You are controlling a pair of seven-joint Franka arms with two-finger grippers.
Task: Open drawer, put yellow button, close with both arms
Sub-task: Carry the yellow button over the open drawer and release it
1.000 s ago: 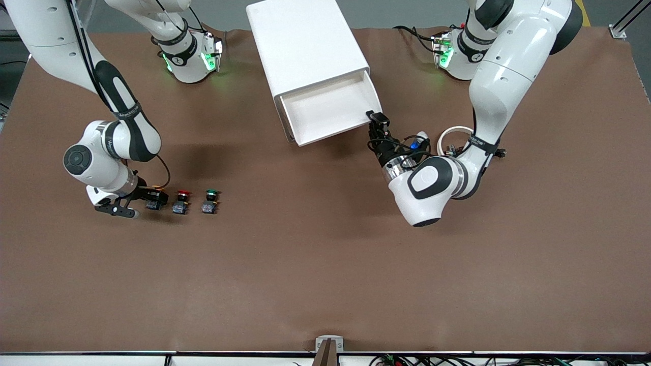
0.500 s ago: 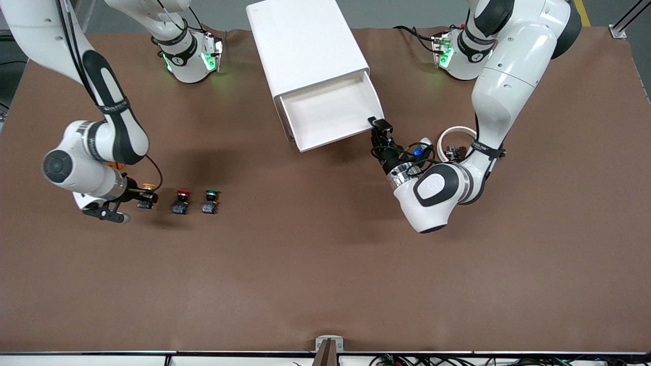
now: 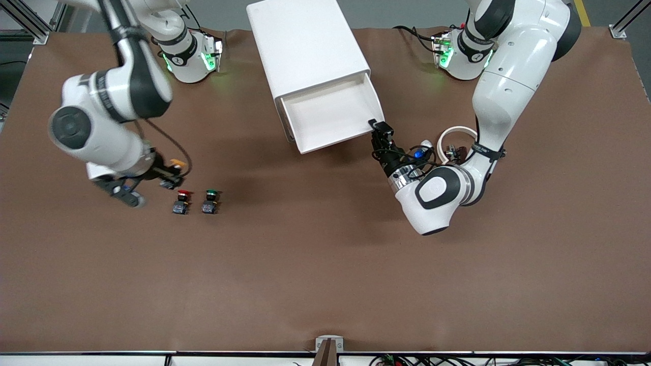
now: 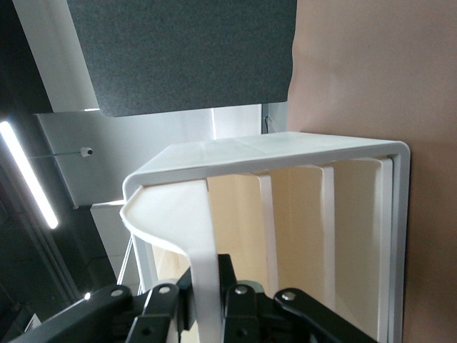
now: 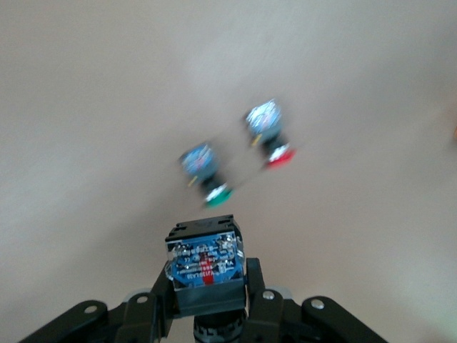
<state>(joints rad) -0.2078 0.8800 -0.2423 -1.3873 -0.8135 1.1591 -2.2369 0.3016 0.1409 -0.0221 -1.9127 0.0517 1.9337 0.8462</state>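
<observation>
The drawer [image 3: 325, 109], the top one of the white cabinet [image 3: 305, 40], stands pulled open with nothing in it. My left gripper [image 3: 379, 127] is shut on the drawer's front panel at its corner toward the left arm's end. In the left wrist view the front panel [image 4: 200, 229] runs between the fingers of my left gripper [image 4: 206, 289]. My right gripper [image 3: 170, 178] is shut on the yellow button [image 3: 176, 163] and holds it in the air over the table beside the red button. The right wrist view shows the button's blue-grey body [image 5: 205, 261] clamped in my right gripper [image 5: 207, 300].
The red-capped button [image 3: 181, 201] and the green-capped button [image 3: 210, 201] stand side by side on the brown table; they also show in the right wrist view, red [image 5: 270, 136] and green [image 5: 203, 171]. A white ring [image 3: 454, 136] lies by the left arm's elbow.
My right gripper closed on the yellow button, lifted it off the table and carried it a little toward the cabinet. The left arm drew the drawer out slightly, then held still.
</observation>
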